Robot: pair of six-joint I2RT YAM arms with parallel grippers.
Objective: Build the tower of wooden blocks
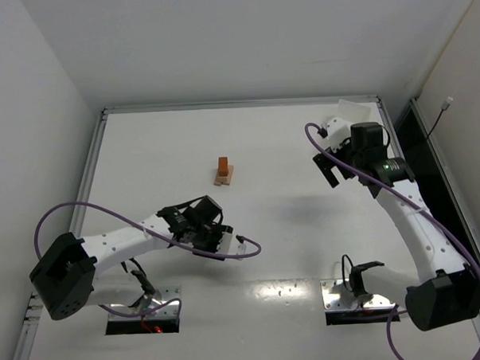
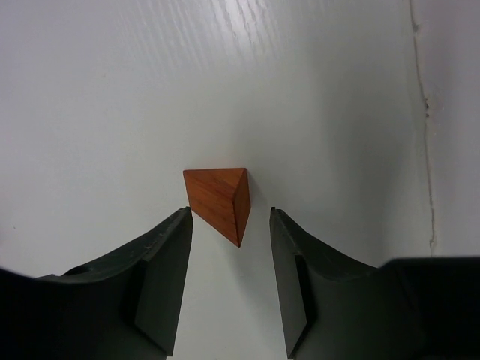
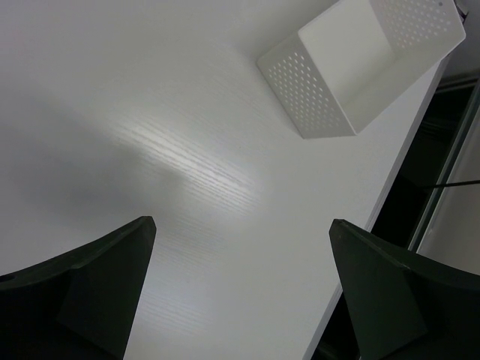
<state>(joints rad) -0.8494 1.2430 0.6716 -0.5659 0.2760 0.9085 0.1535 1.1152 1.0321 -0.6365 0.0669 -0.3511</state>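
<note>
The wood block tower [image 1: 224,172] stands mid-table, a reddish-brown block upright on a pale tan base. A separate reddish-orange wood block [image 2: 218,201] lies on the table right at the tips of my left gripper [image 2: 229,212]. The jaws are partly open on either side of its near corner, and a gap shows on the right side. In the top view this block is hidden under the left gripper [image 1: 224,235], which is low over the table in front of the tower. My right gripper [image 3: 241,221] is wide open and empty, raised at the right [image 1: 329,172].
A white perforated box [image 3: 360,67] sits at the far right corner of the table [image 1: 356,109]. The table's right edge and a dark gap run close beside the right gripper. A purple cable loops near the left arm [image 1: 247,251].
</note>
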